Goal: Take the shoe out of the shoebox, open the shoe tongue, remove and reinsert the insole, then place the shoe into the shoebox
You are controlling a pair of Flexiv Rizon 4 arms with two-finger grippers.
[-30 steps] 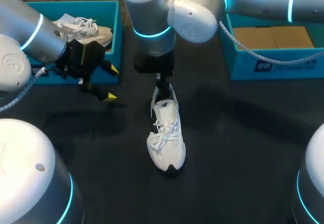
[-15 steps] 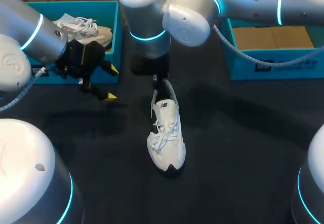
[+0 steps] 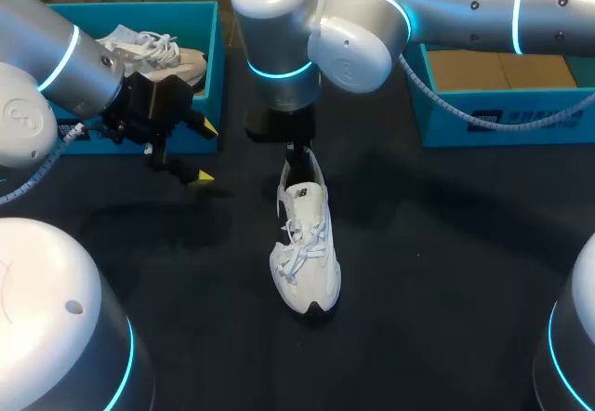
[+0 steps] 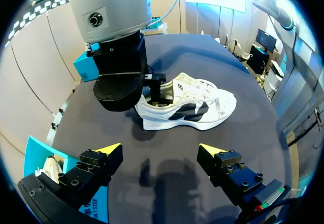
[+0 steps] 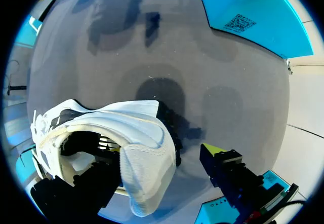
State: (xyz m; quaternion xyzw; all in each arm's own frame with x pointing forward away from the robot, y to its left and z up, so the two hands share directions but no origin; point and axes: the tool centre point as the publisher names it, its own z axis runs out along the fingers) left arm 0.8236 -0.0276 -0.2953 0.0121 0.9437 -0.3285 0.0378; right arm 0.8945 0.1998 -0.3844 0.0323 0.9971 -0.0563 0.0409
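on the dark table (image 3: 446,262), mid-scene: white sneaker (image 3: 305,253) out of its box, insole work apparently not yet done
the white sneaker lies toe near and heel far, well apart from both teal boxes. the right gripper (image 5: 159,160) is at its heel end with jaws spread wide: one finger is down in the shoe's mouth, the other stands outside beside the heel, so nothing is pinched. the left gripper (image 3: 204,152) hangs released over bare table near the left shoebox (image 3: 215,62), which holds a second sneaker (image 3: 153,53); the right shoebox (image 3: 521,125) shows brown card inside. judging by this, the taking-out is finished. no loose insole shows anywhere, and whether the tongue (image 3: 303,195) is pulled open cannot be told. insole removal, reinsertion and boxing seem left.
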